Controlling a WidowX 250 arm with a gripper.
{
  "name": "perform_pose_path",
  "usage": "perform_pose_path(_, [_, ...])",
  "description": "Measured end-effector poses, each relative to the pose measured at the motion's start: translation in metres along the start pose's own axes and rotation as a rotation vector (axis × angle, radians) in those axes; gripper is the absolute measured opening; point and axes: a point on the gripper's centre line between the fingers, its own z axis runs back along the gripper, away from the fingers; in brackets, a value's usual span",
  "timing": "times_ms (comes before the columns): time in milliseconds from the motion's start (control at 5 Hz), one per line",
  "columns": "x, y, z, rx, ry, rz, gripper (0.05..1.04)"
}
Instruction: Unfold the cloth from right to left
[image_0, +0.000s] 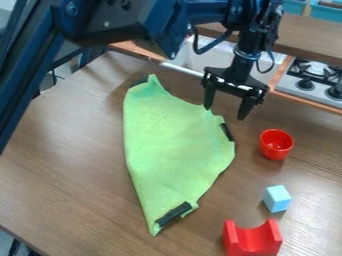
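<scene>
The black gripper (224, 114) hangs over the upper right part of the table, its two fingers spread apart with nothing held between them. Just below and left of it lies the green cloth (175, 150), a long shape narrowing to a point at the bottom. Its right side bulges toward the red bowl, and the left finger is close to its upper right edge; whether they touch I cannot tell. Dark strips show at the cloth's upper left, right and bottom corners.
Right of the cloth stand a red bowl (276, 144), a light blue cube (276, 198) and a red curved block (252, 238). Behind the wooden table (60, 165) are a sink (200, 56) and a stove (310, 82).
</scene>
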Motion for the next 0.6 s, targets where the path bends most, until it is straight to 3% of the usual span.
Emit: perform_pose_path(600, [-0.0043,-0.0107,-0.0214,0.036,0.015,-0.029,1.0])
